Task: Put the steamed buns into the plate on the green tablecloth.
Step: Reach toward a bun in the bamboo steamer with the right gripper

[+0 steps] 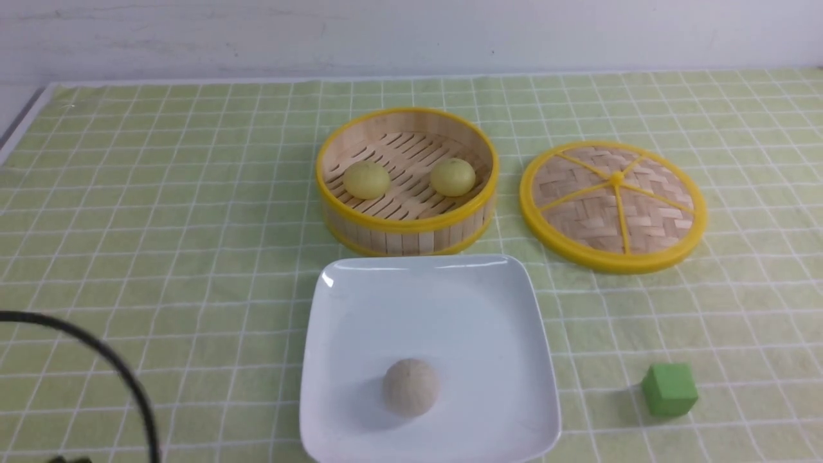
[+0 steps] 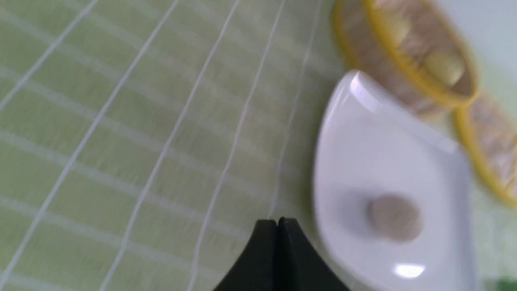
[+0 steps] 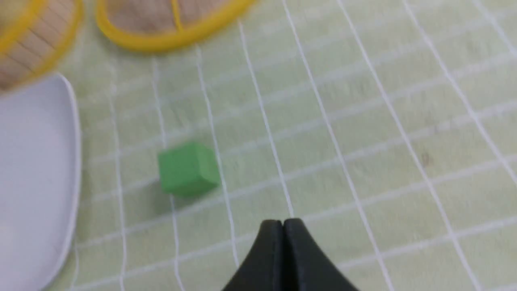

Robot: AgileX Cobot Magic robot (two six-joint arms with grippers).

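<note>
Two pale yellow dome-shaped steamed buns (image 1: pixel 366 179) (image 1: pixel 452 177): both inside the round yellow-rimmed bamboo steamer basket (image 1: pixel 405 226), just beyond the glossy white square plate (image 1: pixel 424 302) on the green checked tablecloth (image 1: pixel 161 225). Grasping parts: left fingers (image 2: pixel 262 258) and right fingers (image 3: pixel 266 258), each pair pressed together, empty. Step, as judged: first pick not begun; next calls for parting one pair and reaching over the basket rim.

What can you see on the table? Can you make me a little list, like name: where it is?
yellow buns: two, inside the steamer basket
plate: in front of the steamer basket, holding one grey bun
lid: off, right of the steamer basket
green cube: on the tablecloth, right of the plate
left claw: shut, holding nothing
right claw: shut, holding nothing
</note>
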